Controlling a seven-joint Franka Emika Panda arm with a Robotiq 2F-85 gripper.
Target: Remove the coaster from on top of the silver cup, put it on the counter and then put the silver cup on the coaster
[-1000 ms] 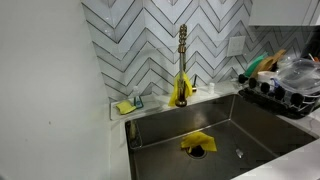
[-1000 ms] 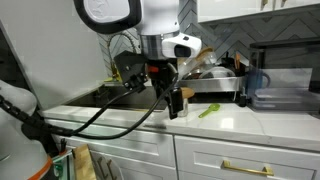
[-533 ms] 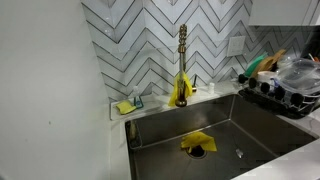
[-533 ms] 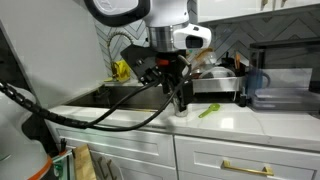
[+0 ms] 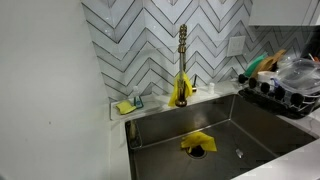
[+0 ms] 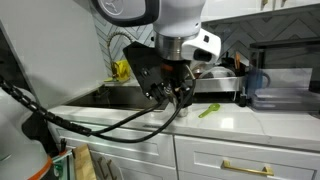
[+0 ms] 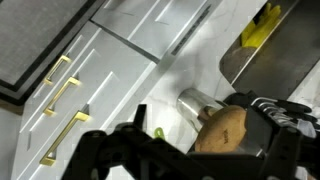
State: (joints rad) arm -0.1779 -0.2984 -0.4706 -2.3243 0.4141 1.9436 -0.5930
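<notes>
Your fingers (image 7: pixel 268 128) hang low over the white stone desk (image 6: pixel 225 120), close to the sink (image 7: pixel 280 65). The round brown wooden coaster (image 7: pixel 226 130) sits between them, but they are open and not squeezing it. The shiny silver metal cup (image 7: pixel 196 103) stands on the desk right by the coaster, touching it. I think you are on the first step. Next, grip the coaster, carry it to a bare spot beside the cup and let go gently.

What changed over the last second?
The arm shifted rightward in an exterior view, bringing the gripper over the silver cup and coaster. No grasp or release is visible. The faucet, yellow cloth and green item stayed put.
</notes>
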